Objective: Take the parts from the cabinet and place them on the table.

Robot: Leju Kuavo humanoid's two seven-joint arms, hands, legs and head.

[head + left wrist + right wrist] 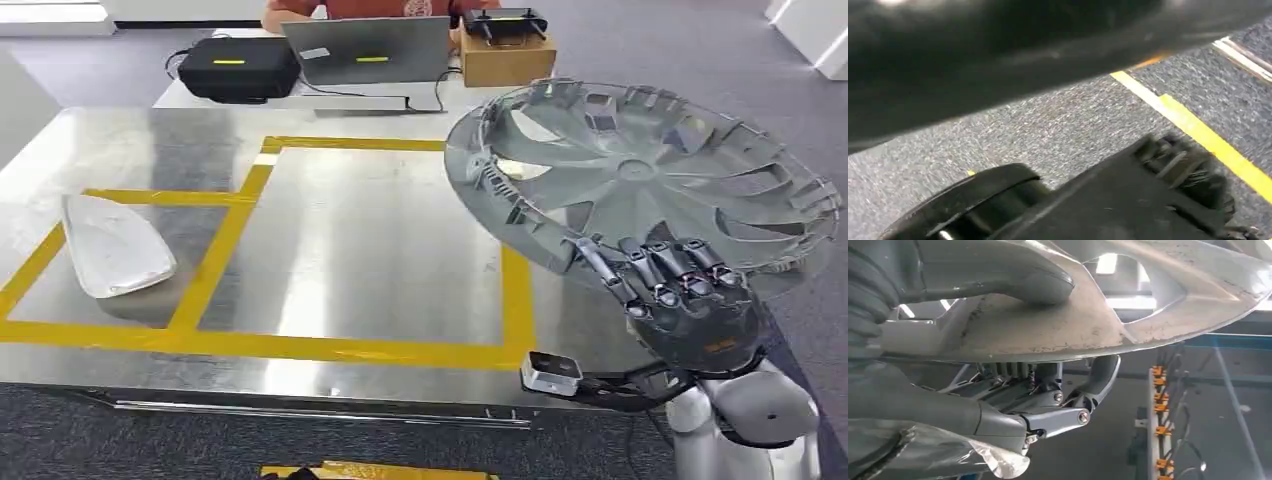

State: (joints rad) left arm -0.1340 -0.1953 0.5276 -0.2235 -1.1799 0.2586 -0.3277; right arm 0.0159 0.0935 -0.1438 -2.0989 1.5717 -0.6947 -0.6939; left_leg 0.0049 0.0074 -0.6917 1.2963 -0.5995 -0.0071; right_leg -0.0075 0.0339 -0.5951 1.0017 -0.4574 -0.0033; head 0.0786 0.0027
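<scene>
Right, hubcap: the grey wheel cover (645, 175) is up in the air, tilted, hanging over the table's right edge at about 3 o'clock of the taped yellow rectangle (385, 245), not touching the steel.
Grip: the right hand (680, 290) holds it at the rim's near edge, roughly 6 o'clock on the disc, dark fingers (660, 262) curled over the ribbed inner face; in the right wrist view the thick thumb (998, 282) presses on one side of the rim (1088, 330) and the fingers sit on the other, so it is a closed pinch.
Handling: looks like thin moulded plastic, so light but wide and floppy-ish; held at one edge it will want to droop and swing. The spokes and clip tabs round the rim look snappable. My call: keep the hold on the thick outer rim, not a spoke, and lower it flat.
Other part: a pale, teardrop-shaped shell (115, 245) already lies on the table at 9 o'clock, inside the left taped box.
Left hand: I cannot tell its state; the left wrist view gives blurred dark shapes over grey carpet and a yellow floor line (1198, 132).
Table: brushed steel top (150, 140), free room in the big rectangle.
Background: at 12 o'clock, a person seated behind a laptop (368, 50), a black case (238, 66), a cardboard box (506, 58).
</scene>
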